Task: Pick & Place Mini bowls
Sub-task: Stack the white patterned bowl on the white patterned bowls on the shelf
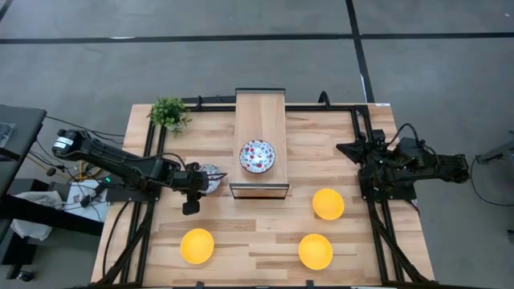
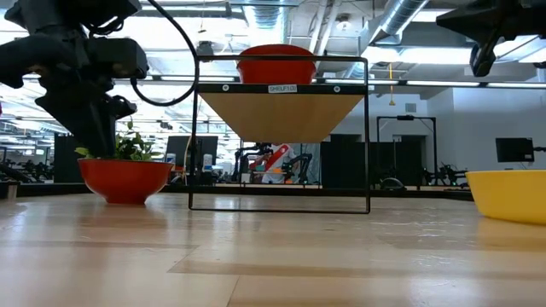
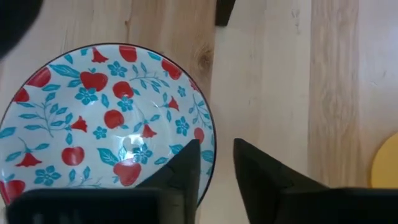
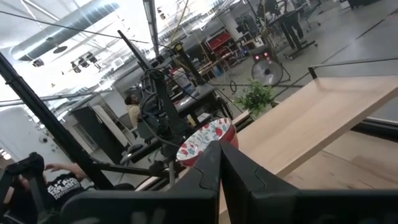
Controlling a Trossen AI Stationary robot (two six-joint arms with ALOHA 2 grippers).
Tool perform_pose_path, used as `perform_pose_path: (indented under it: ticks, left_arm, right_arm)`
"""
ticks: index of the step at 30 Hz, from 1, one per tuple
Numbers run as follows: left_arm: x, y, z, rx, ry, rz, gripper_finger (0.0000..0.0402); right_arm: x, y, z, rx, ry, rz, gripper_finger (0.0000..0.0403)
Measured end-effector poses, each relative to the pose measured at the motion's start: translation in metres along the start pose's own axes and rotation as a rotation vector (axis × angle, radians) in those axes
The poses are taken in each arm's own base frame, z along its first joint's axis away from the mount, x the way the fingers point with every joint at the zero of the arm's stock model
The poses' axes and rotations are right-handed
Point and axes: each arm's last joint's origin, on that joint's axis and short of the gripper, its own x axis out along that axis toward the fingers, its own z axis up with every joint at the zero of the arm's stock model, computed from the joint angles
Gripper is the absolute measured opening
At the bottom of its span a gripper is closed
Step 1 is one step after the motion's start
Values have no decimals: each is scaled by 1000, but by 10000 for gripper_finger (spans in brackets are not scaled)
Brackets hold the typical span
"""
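Observation:
Two floral mini bowls show. One [image 1: 257, 156] sits on top of the wooden shelf [image 1: 260, 112]. The other [image 1: 212, 178] rests by its base on the table left of the shelf; its outside is red in the low view [image 2: 125, 179]. Three yellow bowls [image 1: 328, 204] [image 1: 197, 246] [image 1: 316, 251] stand on the near half of the table. My left gripper [image 3: 217, 163] is open and points down over the table bowl's rim [image 3: 212, 158], one finger inside and one outside, with no plain touch. My right gripper [image 4: 219, 163] is shut and waits at the table's right edge [image 1: 353, 150].
A small green potted plant [image 1: 169, 113] stands at the far left corner. The shelf's black wire frame [image 2: 280, 205] stands mid-table, just right of the left gripper. Black rails [image 1: 377, 217] run along the left and right sides of the table. Bare wood lies between the yellow bowls.

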Motion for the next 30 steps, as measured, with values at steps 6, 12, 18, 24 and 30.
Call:
perform_pose_path:
  ticks: [6, 12, 18, 24, 30]
  left_arm:
    - [0, 0, 0, 48, -3, 1, 132]
    - [1, 1, 1, 59, -10, 55, 129]
    - [6, 1, 0, 74, 17, 62, 125]
    - [19, 0, -2, 84, 84, 76, 126]
    - [29, -1, -4, 92, 143, 88, 122]
  right_arm:
    - [0, 0, 0, -2, 4, -6, 0]
    - [0, 0, -1, -2, 5, -7, 0]
    - [0, 0, -1, -2, 4, -8, 0]
    - [0, -1, -1, -2, 4, -9, 0]
    - [0, -1, -1, -2, 4, -9, 0]
